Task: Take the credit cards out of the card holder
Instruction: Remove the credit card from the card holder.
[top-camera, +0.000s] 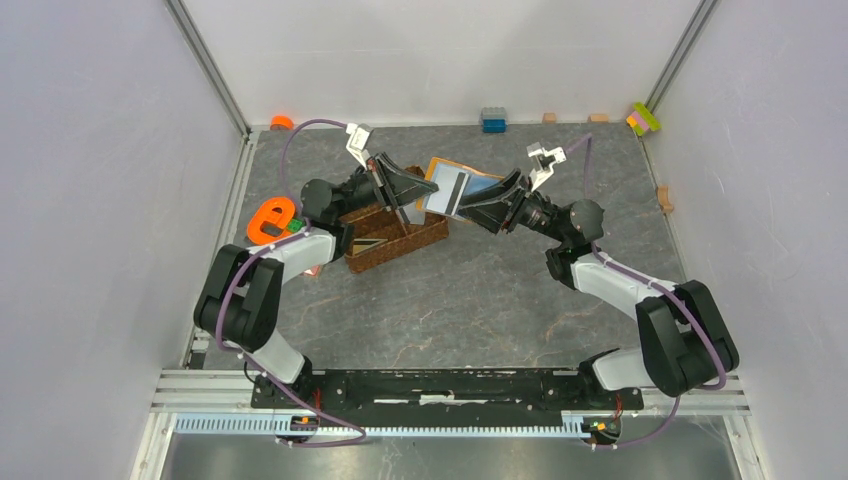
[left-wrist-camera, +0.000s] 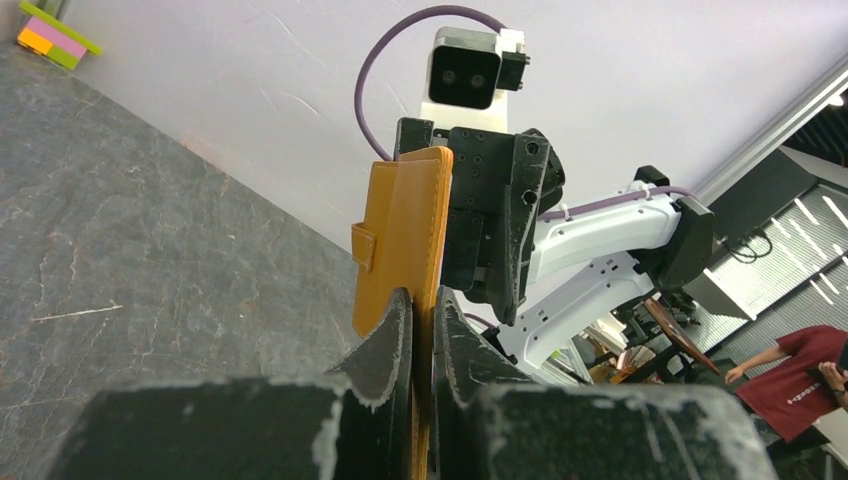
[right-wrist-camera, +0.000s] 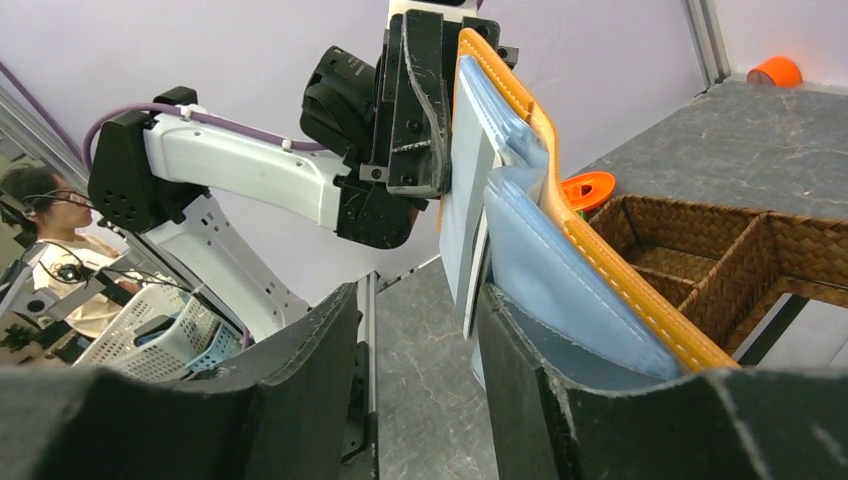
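The orange card holder (top-camera: 462, 170) hangs open in the air above the brown tray, its blue-grey lining facing the right arm. My left gripper (top-camera: 420, 190) is shut on its left edge; in the left wrist view the jaws (left-wrist-camera: 422, 300) pinch the orange cover (left-wrist-camera: 405, 230). My right gripper (top-camera: 478, 203) is open at the lining. In the right wrist view (right-wrist-camera: 418, 295) a pale credit card (right-wrist-camera: 462, 220) sticks out of a blue pocket (right-wrist-camera: 560, 280) between the fingers, close to the right finger (right-wrist-camera: 520, 350). From above the card (top-camera: 440, 198) shows a dark stripe.
The brown woven divided tray (top-camera: 400, 245) stands below the holder, with a pale flat card-like piece (top-camera: 372, 246) in one compartment. An orange e-shaped toy (top-camera: 270, 218) lies to its left. A blue brick (top-camera: 492, 120) and coloured bricks (top-camera: 643, 118) sit along the back wall.
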